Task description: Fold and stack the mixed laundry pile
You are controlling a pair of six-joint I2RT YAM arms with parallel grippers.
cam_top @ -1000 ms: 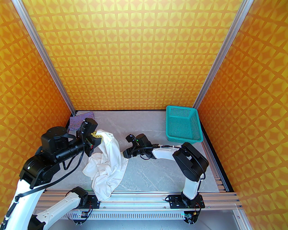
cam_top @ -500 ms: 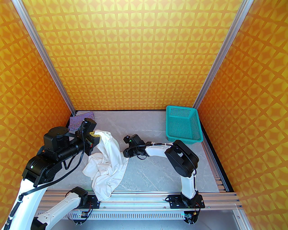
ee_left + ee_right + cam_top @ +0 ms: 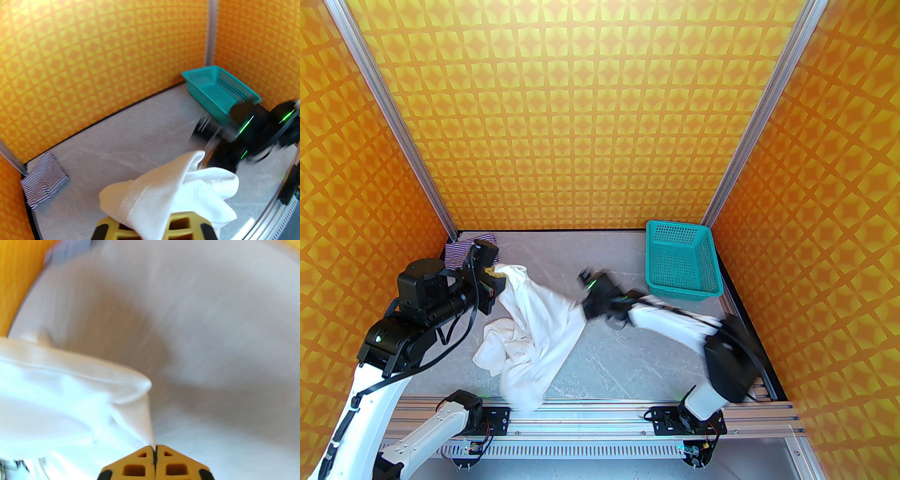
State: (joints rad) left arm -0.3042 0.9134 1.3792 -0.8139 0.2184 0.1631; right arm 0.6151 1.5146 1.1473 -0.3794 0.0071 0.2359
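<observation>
The left fingers [image 3: 500, 281] are pressing together on a bunched edge of the white cloth [image 3: 539, 328], holding that part up off the tabletop [image 3: 628, 361]. In the left wrist view the fabric is draping over and between these yellow fingers. The right fingers [image 3: 154, 451] are pinching a thin corner of the same cloth, their two yellow tips meeting with only fabric between them. The right arm is showing blurred in the top view. Between the two sets of fingers the cloth is stretching as a raised, slightly sagging band. The rest of it is lying wrinkled on the tabletop below the left fingers and on their near side, with one end reaching the metal rail [image 3: 604, 412] at the near edge. The striped garment [image 3: 44, 178] is lying flat in the far left corner of the tabletop. It is sitting just behind the left fingers and well apart from the right fingers, and neither set is touching it. The teal basket [image 3: 680, 291] is sitting at the far right of the tabletop, to the right of the right fingers and a little beyond them, near but not touching.
</observation>
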